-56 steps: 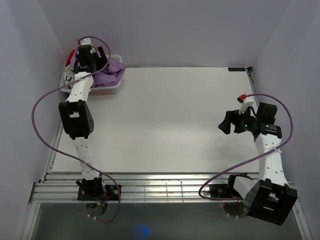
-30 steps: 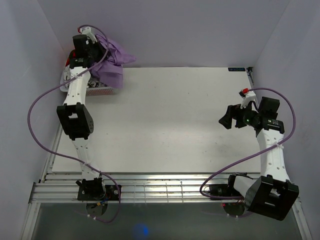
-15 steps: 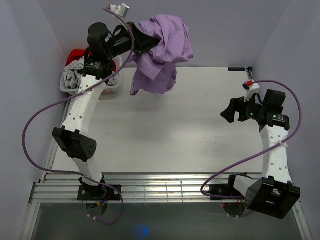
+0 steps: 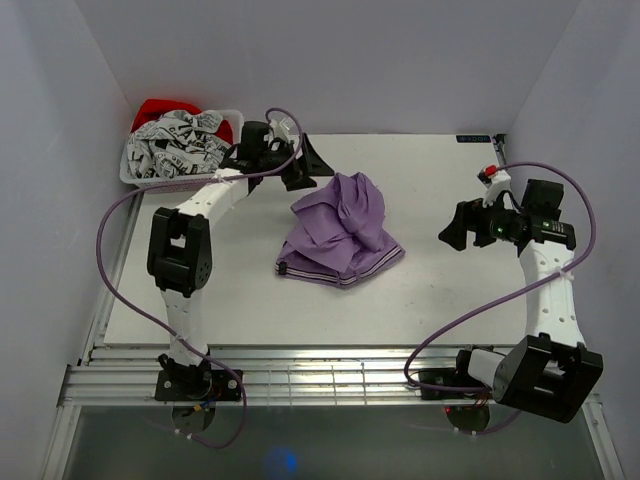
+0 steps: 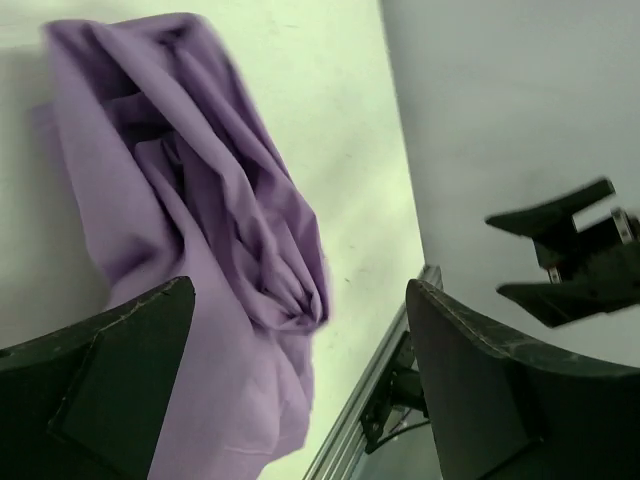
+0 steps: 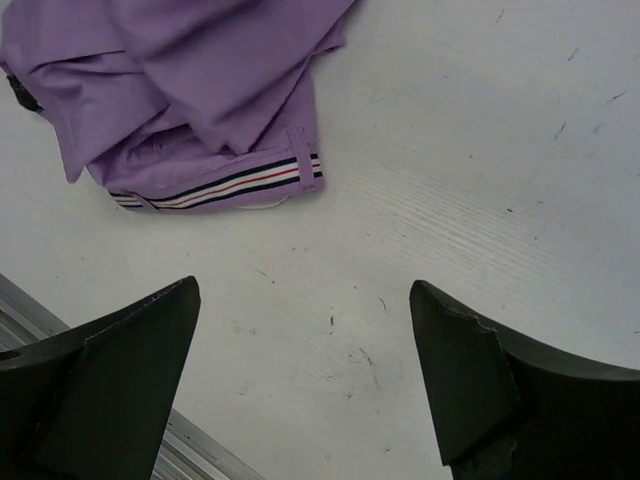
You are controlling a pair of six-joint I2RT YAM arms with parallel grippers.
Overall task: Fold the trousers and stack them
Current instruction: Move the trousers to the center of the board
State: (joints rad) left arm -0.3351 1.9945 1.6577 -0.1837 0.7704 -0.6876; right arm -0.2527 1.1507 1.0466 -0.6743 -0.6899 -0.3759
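Note:
The lilac trousers [image 4: 340,232] lie in a crumpled heap in the middle of the white table, their pale striped waistband [image 4: 335,277] along the near edge of the heap. In the right wrist view the trousers [image 6: 170,90] fill the upper left, waistband [image 6: 225,185] towards me. My left gripper [image 4: 308,165] hovers open just behind and left of the heap, nothing between its fingers; its wrist view looks across the trousers [image 5: 200,260]. At the table's right side my right gripper [image 4: 458,232] stands open and empty, well apart from the cloth.
A white basket [image 4: 140,175] with patterned and red clothes stands at the back left corner. The table's near edge runs into a metal rail frame [image 4: 330,375]. White walls close in the back and both sides.
The left arm swung the trousers out of the basket and over the table, then its gripper opened and the trousers dropped into a heap. The right arm barely shifted.

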